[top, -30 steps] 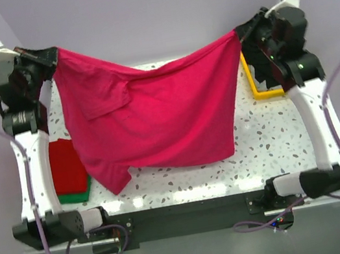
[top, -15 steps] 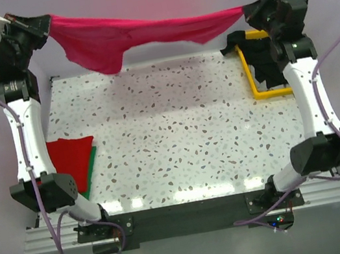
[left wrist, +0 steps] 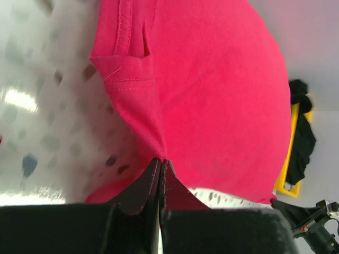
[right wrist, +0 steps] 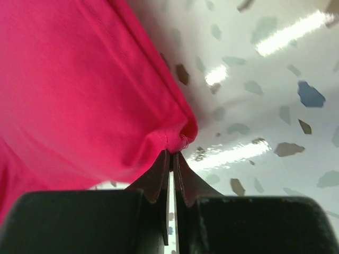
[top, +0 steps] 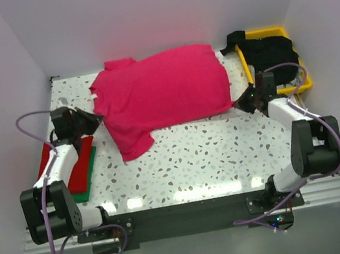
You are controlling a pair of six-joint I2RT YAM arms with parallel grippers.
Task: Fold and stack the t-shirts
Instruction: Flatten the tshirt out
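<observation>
on the table (top: pixel 214 152) the pink shirt (top: pixel 164 92) is lying spread across the far half, the red shirt (top: pixel 64 160) is sitting atop the green shirt (top: pixel 90 174) at the left edge, and the left gripper (top: pixel 97 118) and right gripper (top: pixel 239 103) are pinching its left and right edges.

Top external: fixed high above and behind the arm bases, facing down and far, covering the whole worktop (top: pixel 214 152). Left wrist: low and very close behind the left gripper (left wrist: pixel 160 166), facing right and far across the magenta-pink t-shirt (top: pixel 164 92) to the yellow tray (left wrist: pixel 288 177). Right wrist: equally close behind the right gripper (right wrist: pixel 170 159), facing left; all three views share the t-shirt and speckled worktop.
</observation>
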